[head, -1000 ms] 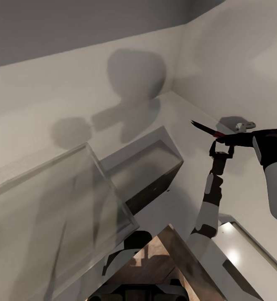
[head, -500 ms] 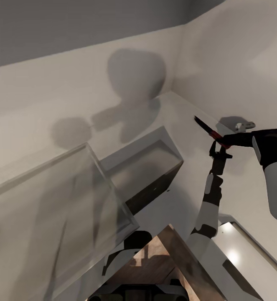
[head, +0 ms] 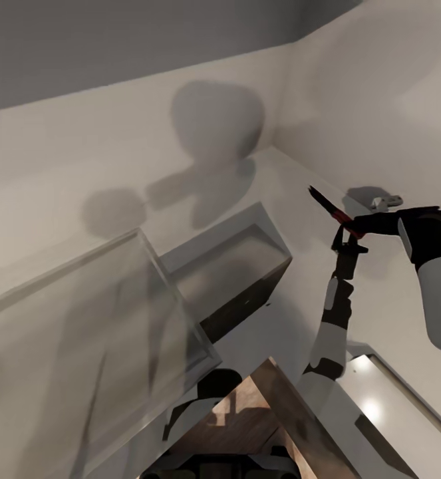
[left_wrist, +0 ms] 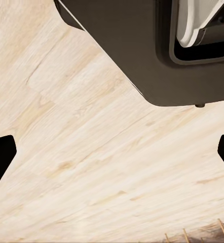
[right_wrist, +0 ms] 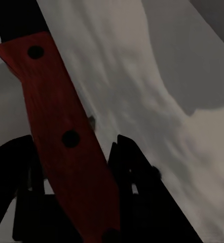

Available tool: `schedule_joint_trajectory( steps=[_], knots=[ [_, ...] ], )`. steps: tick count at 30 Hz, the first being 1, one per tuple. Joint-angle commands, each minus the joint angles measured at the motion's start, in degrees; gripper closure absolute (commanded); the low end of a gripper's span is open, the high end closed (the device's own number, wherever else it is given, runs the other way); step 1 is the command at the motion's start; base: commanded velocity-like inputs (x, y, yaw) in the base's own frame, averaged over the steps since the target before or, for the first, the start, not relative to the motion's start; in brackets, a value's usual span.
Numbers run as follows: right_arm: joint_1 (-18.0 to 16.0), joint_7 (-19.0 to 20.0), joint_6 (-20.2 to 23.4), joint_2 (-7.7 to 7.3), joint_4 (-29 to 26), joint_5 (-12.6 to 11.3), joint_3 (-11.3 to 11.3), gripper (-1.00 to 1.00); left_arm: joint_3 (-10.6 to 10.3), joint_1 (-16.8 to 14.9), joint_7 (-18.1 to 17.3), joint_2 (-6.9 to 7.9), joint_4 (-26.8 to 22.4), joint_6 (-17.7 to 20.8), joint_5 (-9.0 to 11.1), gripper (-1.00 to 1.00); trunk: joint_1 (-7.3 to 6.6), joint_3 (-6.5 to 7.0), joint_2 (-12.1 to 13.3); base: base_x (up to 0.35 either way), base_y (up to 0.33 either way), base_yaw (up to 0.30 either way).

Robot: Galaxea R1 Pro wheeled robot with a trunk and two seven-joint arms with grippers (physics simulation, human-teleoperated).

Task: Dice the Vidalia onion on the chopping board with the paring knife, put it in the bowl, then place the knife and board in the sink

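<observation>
- The right gripper (head: 350, 234) is sitting raised at the head view's right, closed around the paring knife (head: 331, 207), whose blade is pointing up and left.
- The sink (head: 237, 263) is lying left of and below the knife.
- The wood floor (head: 260, 416) is lying nearest the robot, before the sink.

Pale walls (head: 114, 153) meeting at a corner, soft rounded shadows (head: 213, 126) spread across them, a darker grey band (head: 114, 40) above, a translucent grey box shape (head: 233, 266) in the middle, light wood plank floor (left_wrist: 91, 152) under a dark cabinet corner (left_wrist: 142, 50)
</observation>
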Motion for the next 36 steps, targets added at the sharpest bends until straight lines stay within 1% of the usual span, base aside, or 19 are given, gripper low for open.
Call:
schedule_joint_trajectory(
  steps=[1,8,12,15,17,28,36],
  knots=[
    [0.01,0.59,0.16,0.05,1.23,1.55,-0.23,1.0,-0.15,0.03,0.35,0.03,-0.16,0.35,0.09,-1.0,0.05,0.0,-0.07,0.0,0.0,0.0],
    [-0.01,0.58,0.16,0.76,1.23,1.55,-0.23,1.0,-0.12,0.03,0.35,0.03,0.28,0.33,0.12,-1.0,0.05,0.63,-0.07,-0.026,0.0,0.0],
    [-0.01,0.58,0.18,0.93,1.23,1.55,-0.23,1.0,-0.07,0.03,0.35,0.06,0.41,0.33,0.13,-1.0,0.05,0.98,-0.07,-0.258,0.0,0.0],
    [-0.01,0.58,0.17,1.68,1.23,1.55,-0.23,1.0,-0.07,0.03,0.35,0.1,0.43,0.33,0.13,-1.0,0.05,1.25,-0.07,-0.3,0.0,0.0],
    [-0.01,0.58,0.18,1.87,1.21,1.55,-0.23,1.0,-0.06,0.03,0.35,0.11,0.43,0.33,0.13,-1.0,0.05,1.43,-0.07,-0.278,0.0,0.0],
    [-0.01,0.55,0.17,2.32,1.22,1.55,-0.23,1.0,-0.06,0.03,0.35,0.17,-0.04,0.24,0.04,-1.0,0.05,2.36,-0.07,-0.255,0.0,0.0],
    [0.0,0.53,0.16,3.32,1.17,1.55,-0.23,1.0,0.0,0.03,0.28,0.13,-0.42,0.1,0.12,-1.0,0.05,2.46,-0.07,-0.065,0.0,0.0]
  ],
)
